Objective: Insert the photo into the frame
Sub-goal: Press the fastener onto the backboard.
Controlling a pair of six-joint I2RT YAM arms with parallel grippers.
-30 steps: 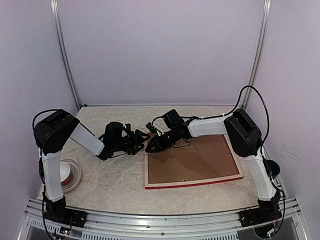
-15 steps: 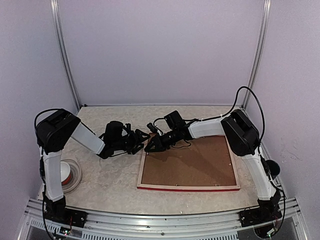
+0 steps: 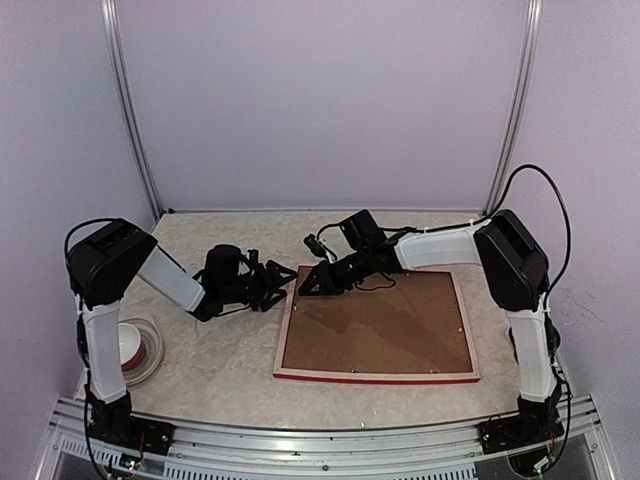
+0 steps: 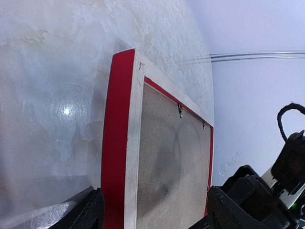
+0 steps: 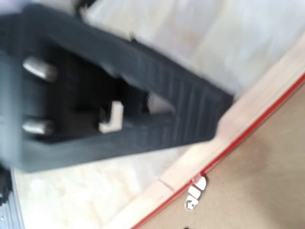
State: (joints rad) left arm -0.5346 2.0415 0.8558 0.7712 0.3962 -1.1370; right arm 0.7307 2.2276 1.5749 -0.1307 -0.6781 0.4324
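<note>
Since the frame [image 3: 283, 332] lies face-down on the table [image 3: 220, 350], pale wood rear up, w/ brown backing board [image 3: 380, 325] seated in it, photo not visible in any view; maybe under board, can't tell. My L gripper [image 3: 282, 285]: jaws wide, empty, just beside frame's far-L corner. My R gripper [image 3: 306, 288] over same corner; view blurred, jaws look near-closed, can't tell if pinching anything. Judgement: frame stiff, prob. light, slides on smooth top. Take by wood rail, not board. Clips [image 5: 195, 198] small, fiddly.
</note>
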